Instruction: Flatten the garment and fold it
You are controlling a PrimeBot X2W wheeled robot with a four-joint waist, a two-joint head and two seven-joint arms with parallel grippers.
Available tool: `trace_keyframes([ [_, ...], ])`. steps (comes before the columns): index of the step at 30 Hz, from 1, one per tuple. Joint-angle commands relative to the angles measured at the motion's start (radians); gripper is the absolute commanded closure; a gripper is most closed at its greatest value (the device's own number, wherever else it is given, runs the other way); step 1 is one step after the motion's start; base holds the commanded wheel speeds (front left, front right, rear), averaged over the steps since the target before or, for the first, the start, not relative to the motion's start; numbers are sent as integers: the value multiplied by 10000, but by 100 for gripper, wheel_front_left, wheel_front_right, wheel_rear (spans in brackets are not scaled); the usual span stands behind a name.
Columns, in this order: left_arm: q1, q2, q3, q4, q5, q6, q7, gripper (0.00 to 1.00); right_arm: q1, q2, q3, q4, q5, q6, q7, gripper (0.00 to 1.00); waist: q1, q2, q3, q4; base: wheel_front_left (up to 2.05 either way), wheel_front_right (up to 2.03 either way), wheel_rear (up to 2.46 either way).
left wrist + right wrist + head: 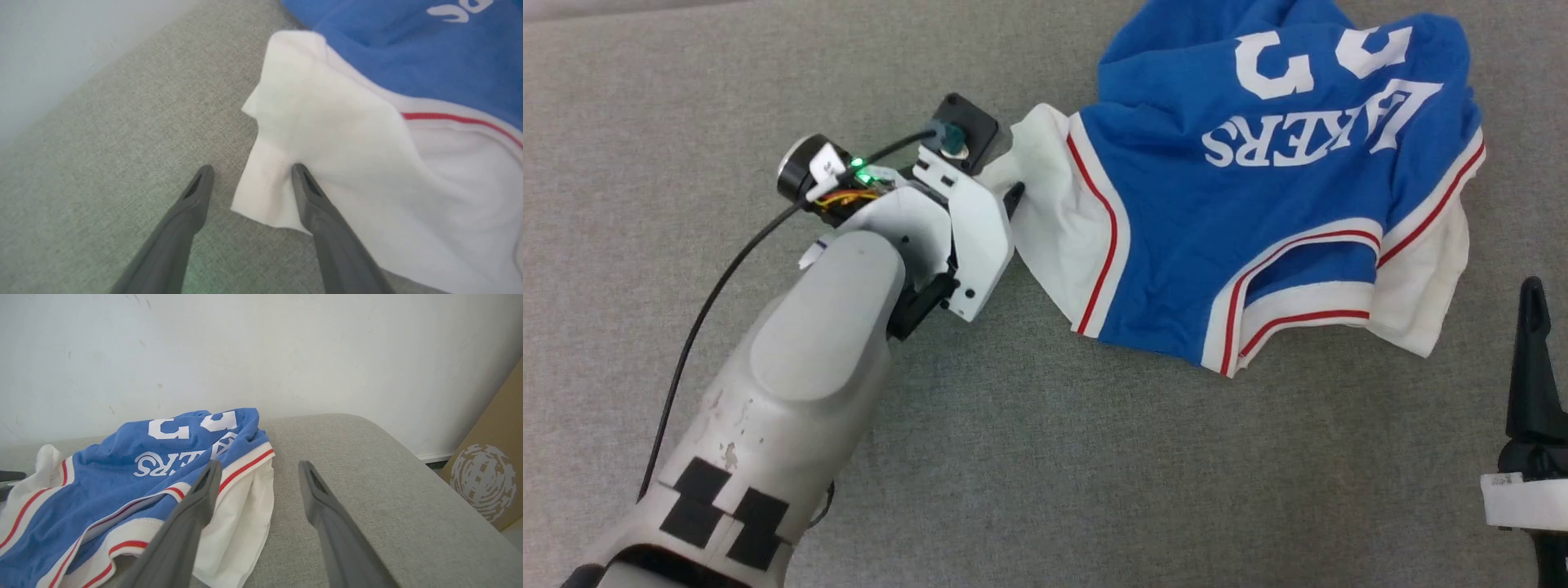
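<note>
The garment (1258,212) lies crumpled on the grey cloth surface at the upper right of the head view. It is royal blue with white letters and numbers facing up, white sleeves and red-and-white trim. My left gripper (252,171) is open at the garment's left white sleeve (327,134). The sleeve's corner lies between the two fingers, and the right finger (318,204) rests against the cloth. In the head view the left gripper (1011,189) is largely hidden under its wrist. My right gripper (259,465) stands open and holds nothing, to the right of the garment (135,473) and apart from it.
The grey padded surface (1094,457) spreads under everything, with open room in front and to the left. A pale wall (261,355) stands behind it. The surface's rounded right edge drops off beside a cardboard box (486,486).
</note>
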Motion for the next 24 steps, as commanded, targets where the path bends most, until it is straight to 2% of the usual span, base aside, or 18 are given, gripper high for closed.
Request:
trace_keyframes([
  [1,-25,81,-4,369,-16,130,312,0,-101,22,42,38,-17,-9,33,0,1,0,81,-35,0,0,0],
  [6,55,107,-296,1007,-432,65,2612,0,-126,22,91,152,2,-9,14,0,1,0,113,-41,0,0,0],
  [11,295,286,-771,565,-1160,-46,4693,0,-177,22,105,267,58,-9,15,0,1,0,112,9,0,0,0],
  [12,334,364,-836,368,-1259,-53,4882,72,-199,22,122,283,68,-9,15,0,1,0,115,14,0,0,0],
  [13,362,459,-899,143,-1306,-58,4939,100,-220,22,137,296,80,-9,10,0,1,0,120,17,0,0,0],
  [15,458,619,-964,-244,-1411,-65,4858,100,-257,22,163,326,96,-9,1,0,1,0,117,20,0,0,0],
  [19,656,825,-863,-689,-1324,54,3973,100,-317,22,188,384,104,-9,-18,0,1,0,100,17,0,0,0],
  [24,1036,593,-579,-656,-1592,255,2868,100,-314,22,150,425,89,-9,-30,0,1,0,10,65,0,0,0],
])
